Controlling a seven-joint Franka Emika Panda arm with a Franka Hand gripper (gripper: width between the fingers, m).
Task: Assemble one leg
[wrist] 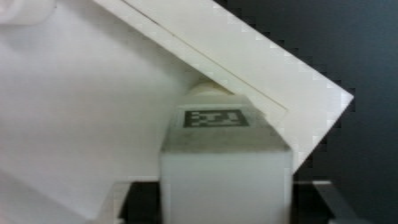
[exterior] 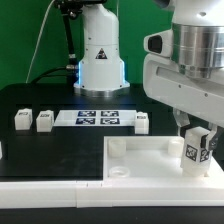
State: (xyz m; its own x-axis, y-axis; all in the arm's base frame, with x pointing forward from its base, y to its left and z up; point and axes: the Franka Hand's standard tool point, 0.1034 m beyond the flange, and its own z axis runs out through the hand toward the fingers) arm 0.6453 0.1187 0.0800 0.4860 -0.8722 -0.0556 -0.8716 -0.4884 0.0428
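My gripper (exterior: 196,138) is shut on a leg (exterior: 195,147), a small white post with a black-and-white tag, and holds it upright over the right end of the large flat white rimmed panel (exterior: 135,155). In the wrist view the leg (wrist: 222,160) stands between the dark fingers (wrist: 143,200), its tagged end pointing at a corner of the panel (wrist: 107,110). Whether the leg touches the panel cannot be told. Three more legs (exterior: 21,119), (exterior: 44,121), (exterior: 141,122) lie on the black table behind the panel.
The marker board (exterior: 97,118) lies flat between the loose legs. The arm's white base (exterior: 100,60) stands at the back. A short white cylinder (exterior: 118,147) rises from the panel's far left corner. The table's white front edge (exterior: 50,185) runs along the near side.
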